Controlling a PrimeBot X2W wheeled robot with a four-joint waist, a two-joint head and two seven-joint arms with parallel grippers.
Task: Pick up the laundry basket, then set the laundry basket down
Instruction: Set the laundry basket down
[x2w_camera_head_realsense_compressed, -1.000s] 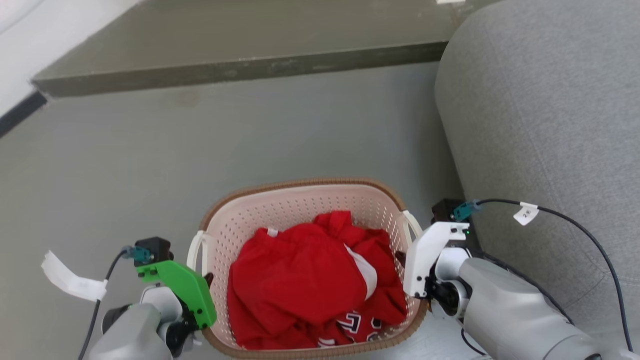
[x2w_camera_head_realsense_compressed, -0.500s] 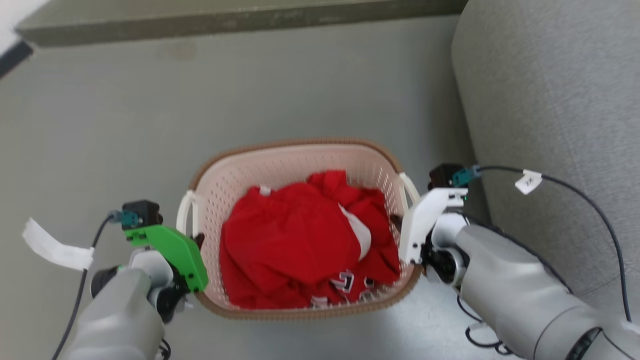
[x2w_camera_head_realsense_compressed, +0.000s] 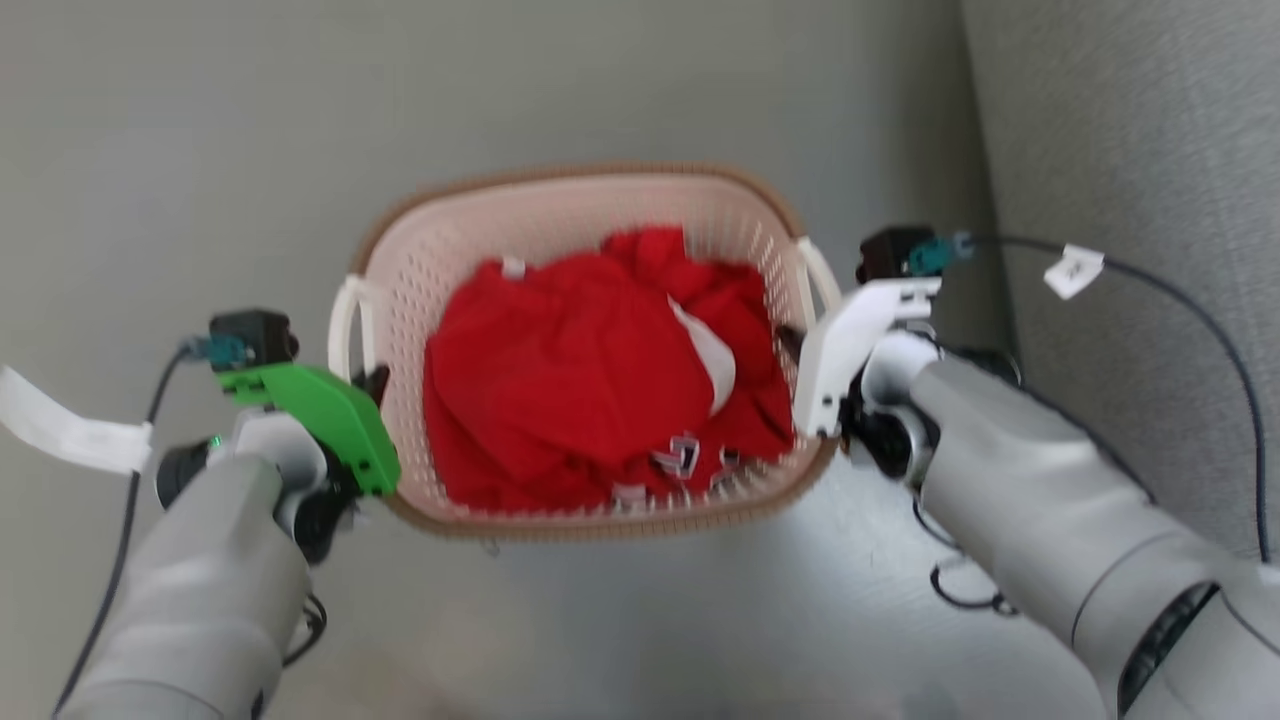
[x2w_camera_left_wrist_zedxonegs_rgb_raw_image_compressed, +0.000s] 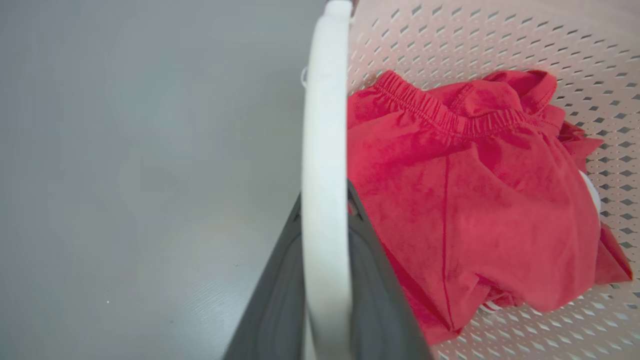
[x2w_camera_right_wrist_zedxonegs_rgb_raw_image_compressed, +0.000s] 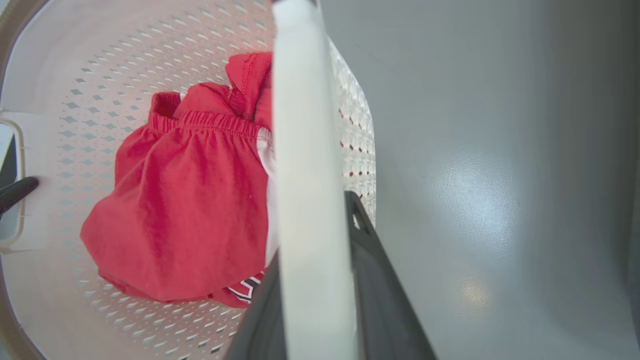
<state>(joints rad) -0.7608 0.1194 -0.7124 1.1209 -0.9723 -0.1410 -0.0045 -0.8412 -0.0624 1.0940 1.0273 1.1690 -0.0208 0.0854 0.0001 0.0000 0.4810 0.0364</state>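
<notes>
Two pale forearms come in at the bottom of the head view, the left forearm (x2w_camera_head_realsense_compressed: 200, 590) and the right forearm (x2w_camera_head_realsense_compressed: 1040, 500); the left wrist carries a green bracket (x2w_camera_head_realsense_compressed: 325, 415) and the right a white bracket (x2w_camera_head_realsense_compressed: 850, 335). The left gripper (x2w_camera_head_realsense_compressed: 372, 380) reaches to the near end of the left handle (x2w_camera_head_realsense_compressed: 346, 315); in the left wrist view the left gripper (x2w_camera_left_wrist_zedxonegs_rgb_raw_image_compressed: 325, 210) has its two dark fingers pressed close on either side of that white handle (x2w_camera_left_wrist_zedxonegs_rgb_raw_image_compressed: 325, 125), closed on it with no gap showing. The right gripper (x2w_camera_head_realsense_compressed: 786, 342) meets the right handle (x2w_camera_head_realsense_compressed: 820, 275) the same way; in the right wrist view the right gripper (x2w_camera_right_wrist_zedxonegs_rgb_raw_image_compressed: 320, 205) is clamped on the white bar (x2w_camera_right_wrist_zedxonegs_rgb_raw_image_compressed: 300, 125).

Between the two grippers is the laundry basket (x2w_camera_head_realsense_compressed: 560, 185), its brown rim level, over the grey floor (x2w_camera_head_realsense_compressed: 200, 150); whether it rests on the floor or hangs clear of it I cannot tell. Red clothes (x2w_camera_head_realsense_compressed: 580, 370) lie crumpled inside against the perforated walls (x2w_camera_left_wrist_zedxonegs_rgb_raw_image_compressed: 450, 35); white trim and lettering show at the near side. Just right of the basket stands a grey upholstered seat (x2w_camera_head_realsense_compressed: 1150, 150); a dark cable (x2w_camera_head_realsense_compressed: 1160, 275) with a white tag crosses in front of it.
</notes>
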